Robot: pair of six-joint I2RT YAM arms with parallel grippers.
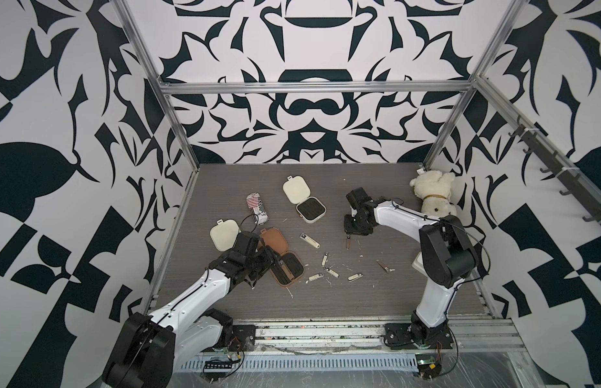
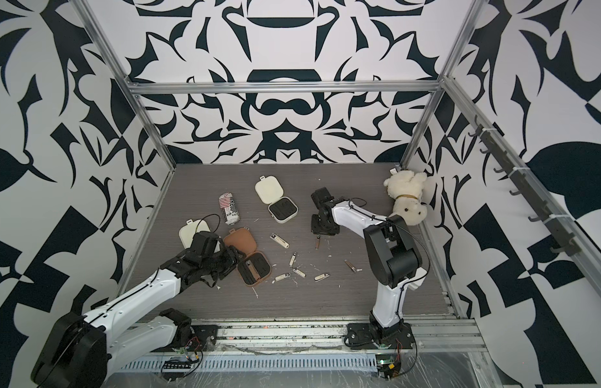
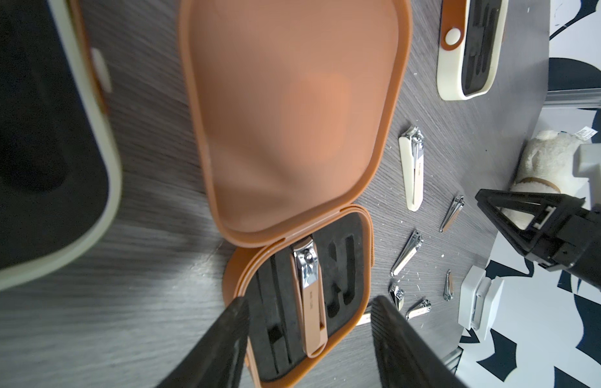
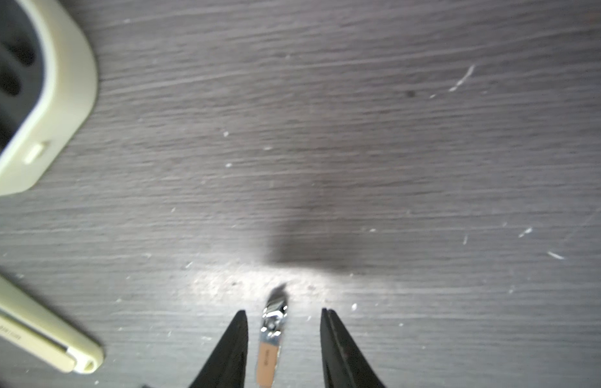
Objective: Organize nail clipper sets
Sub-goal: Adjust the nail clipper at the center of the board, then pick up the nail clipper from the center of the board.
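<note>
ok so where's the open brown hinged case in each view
Top view: open brown hinged case lies left of the scene's centre.
Top view: same spot.
Left wrist: fills about a third of the picture, a brown nail clipper in its black insert.
Right wrist: not in it.
Shared landmark: long cream nail clipper beside the case.

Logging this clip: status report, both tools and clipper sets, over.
Left tool open over brown case, large clipper seated. Right tool open, straddling small brown clipper on table. Can and dog well aside.
</note>
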